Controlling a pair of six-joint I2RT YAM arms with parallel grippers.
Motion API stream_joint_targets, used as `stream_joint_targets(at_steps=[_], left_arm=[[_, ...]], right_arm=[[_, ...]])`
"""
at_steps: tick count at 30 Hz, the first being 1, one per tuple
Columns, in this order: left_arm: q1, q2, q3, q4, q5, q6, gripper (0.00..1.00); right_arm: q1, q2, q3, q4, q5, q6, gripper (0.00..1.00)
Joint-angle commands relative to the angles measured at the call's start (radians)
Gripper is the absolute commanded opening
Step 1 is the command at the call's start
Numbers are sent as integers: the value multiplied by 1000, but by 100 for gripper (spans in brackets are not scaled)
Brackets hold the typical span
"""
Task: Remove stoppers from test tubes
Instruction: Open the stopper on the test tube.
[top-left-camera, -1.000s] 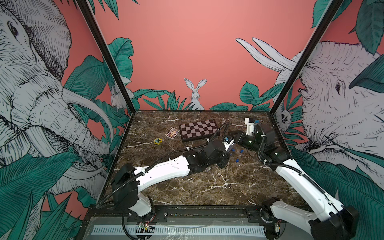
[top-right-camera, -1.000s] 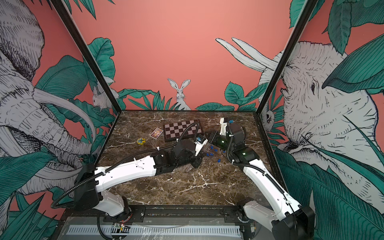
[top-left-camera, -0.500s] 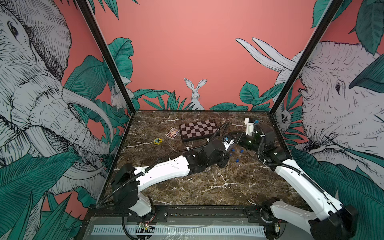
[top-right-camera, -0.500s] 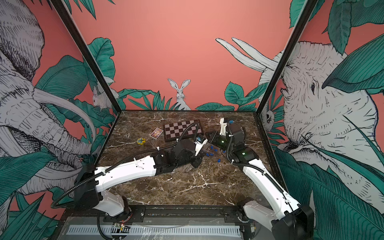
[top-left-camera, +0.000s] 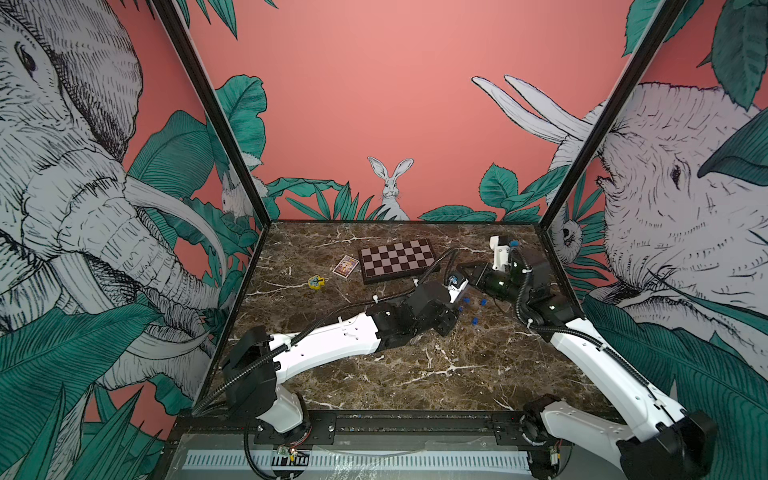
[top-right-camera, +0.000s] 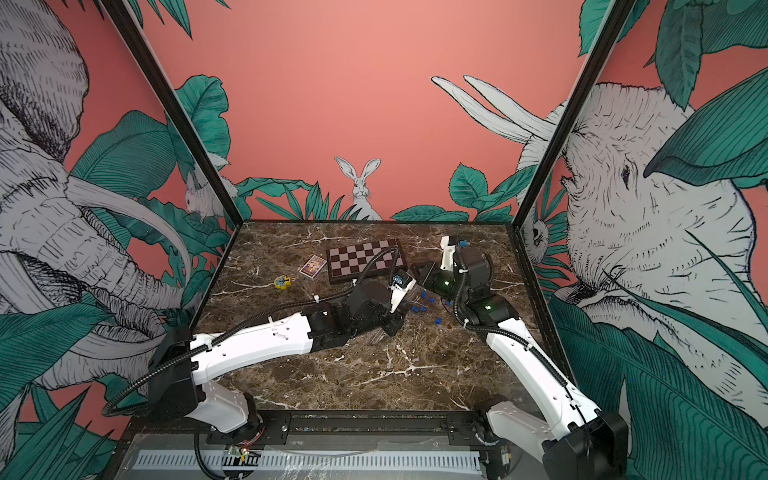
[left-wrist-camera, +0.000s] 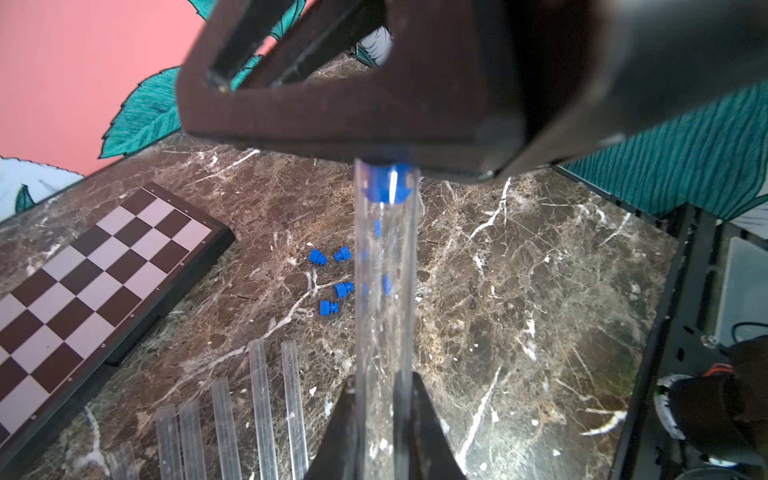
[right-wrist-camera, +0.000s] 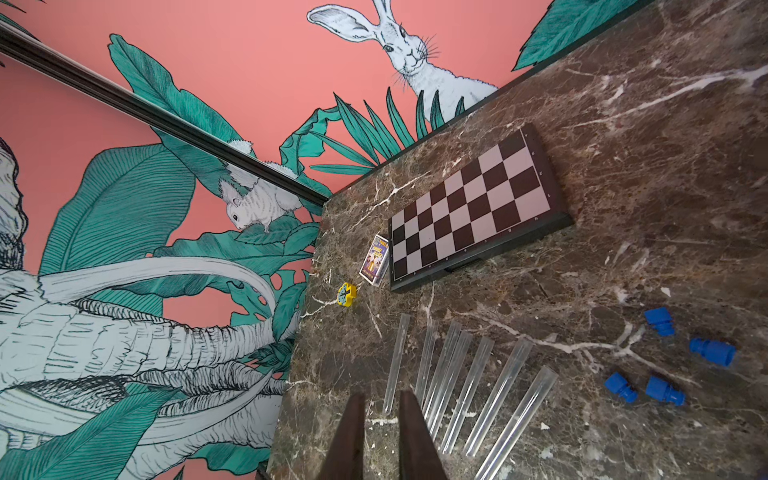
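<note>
Left wrist view puts us closest: the left jaws clench one end of a clear test tube (left-wrist-camera: 384, 311), held above the surface (left-wrist-camera: 519, 291). At its far end a blue stopper (left-wrist-camera: 388, 187) sits in the mouth, its top hidden behind the right jaws; these stand narrowly apart, and we cannot tell whether they pinch it. On the surface beyond, unstoppered tubes (left-wrist-camera: 261, 407) lie side by side, then loose stoppers (left-wrist-camera: 343, 289) just past them, then a chessboard (left-wrist-camera: 95, 270) farther off.
</note>
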Motion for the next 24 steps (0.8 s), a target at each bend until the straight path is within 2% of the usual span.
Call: stream_joint_targets(at_steps=[1,15,18,24], left_arm=[[11,1,-53,-34,-36,13,0],[31,6,-81,-12,-28,13,0],[34,-1,-81,-15,-24,13,0],[32,-22,-45,-45,8,10,0]], right_arm=[[-26,-25,-9,119,-59,69,0],[-62,-28,-24,175,-124,116,0],[-63,-34,-1,123,-105,51,0],[-49,-54,49,-46,10,-135,0]])
